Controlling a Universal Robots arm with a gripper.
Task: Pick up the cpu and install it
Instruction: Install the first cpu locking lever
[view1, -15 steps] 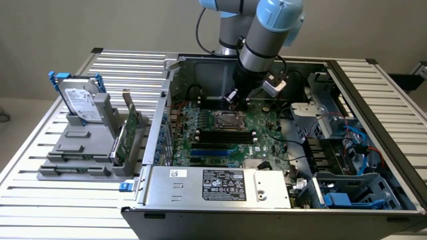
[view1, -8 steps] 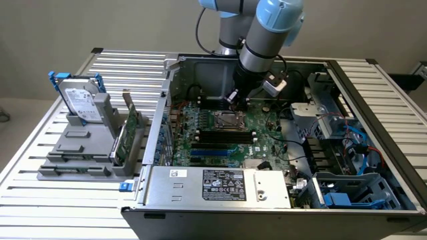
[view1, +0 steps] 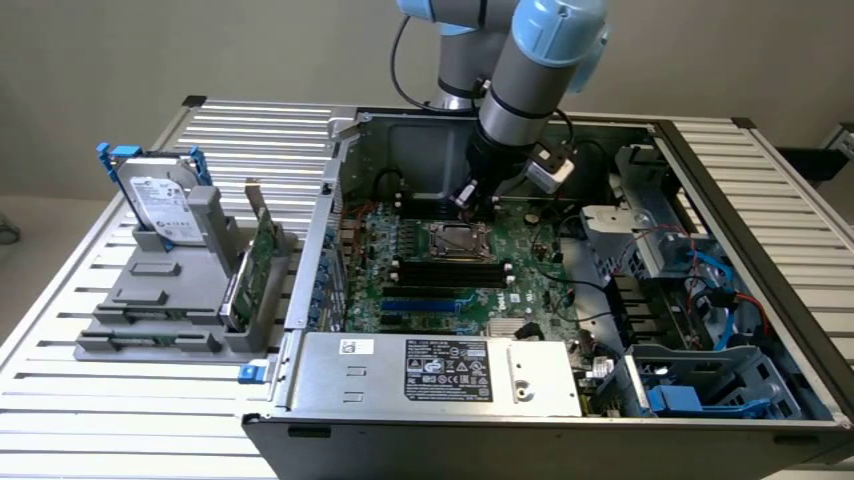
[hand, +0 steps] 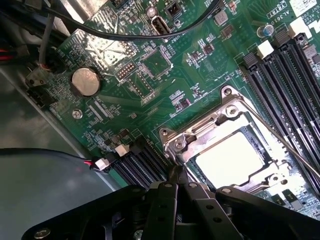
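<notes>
The gripper (hand: 176, 176) has its fingers pressed together, with nothing between them. It hangs low inside the open computer case (view1: 747, 200), just over the edge of the metal socket frame (hand: 200, 127) on the green board (hand: 125, 100). The cpu (hand: 227, 160) lies flat in that frame, looking pale and shiny. Black memory slots (hand: 290, 90) sit beside it. A round silver battery (hand: 86, 81) sits further away.

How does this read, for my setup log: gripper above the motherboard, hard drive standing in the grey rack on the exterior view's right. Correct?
No: the exterior view shows the hard drive standing in the grey rack on its left; the gripper is above the motherboard.
</notes>
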